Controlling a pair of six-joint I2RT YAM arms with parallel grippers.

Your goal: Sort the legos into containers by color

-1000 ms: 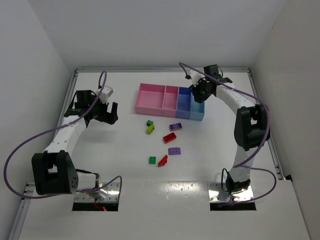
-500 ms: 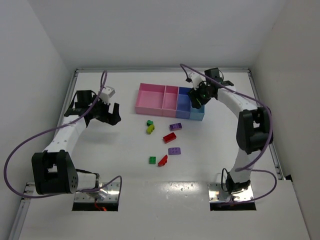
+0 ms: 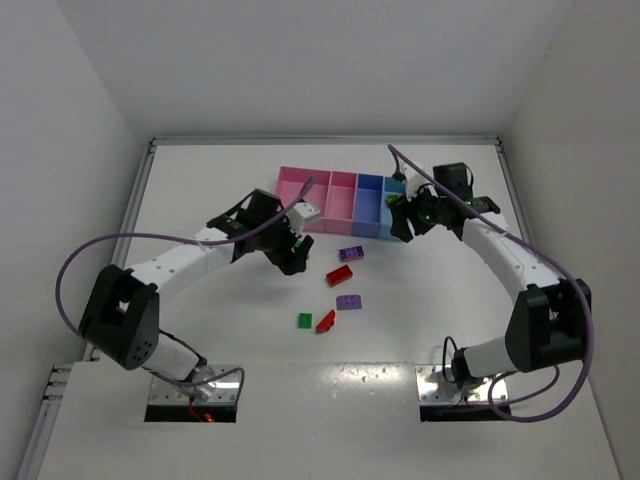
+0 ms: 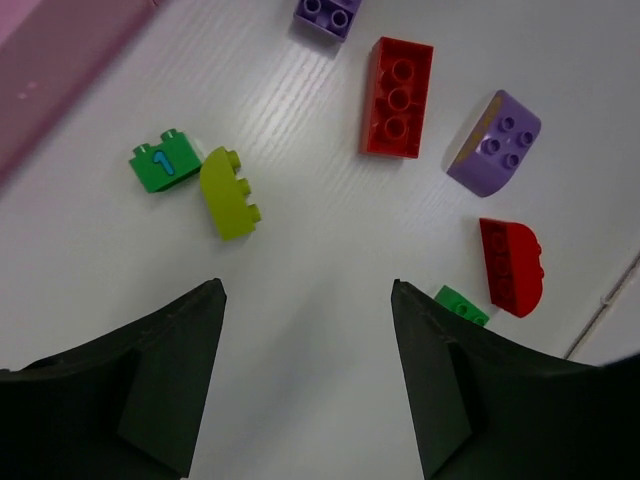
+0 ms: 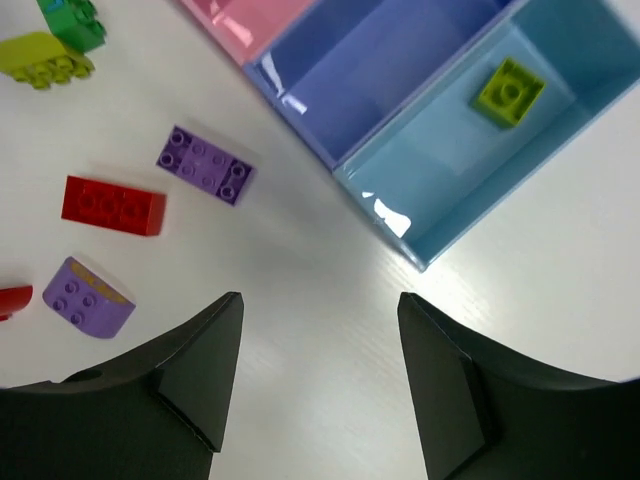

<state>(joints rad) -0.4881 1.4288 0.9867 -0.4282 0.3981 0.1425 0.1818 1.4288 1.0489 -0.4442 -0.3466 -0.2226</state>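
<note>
The left tool [image 4: 305, 385] hangs released, jaws spread wide, above the table [image 4: 320, 240]. Just ahead of one finger lies a yellow-green curved lego [image 4: 230, 193], with a green lego [image 4: 165, 165] marked "1" just beside it. A long red lego [image 4: 398, 97], a purple curved lego [image 4: 493, 143] and a red curved lego [image 4: 510, 266] lie ahead, nearer the other finger. The right tool [image 5: 320, 390] is also released, grasping nothing, near the corner of the light blue bin [image 5: 450, 170]. That bin holds one yellow-green square lego [image 5: 509, 92]. The blue-violet bin [image 5: 390, 80] adjoins it, then a pink bin [image 5: 255, 15].
</note>
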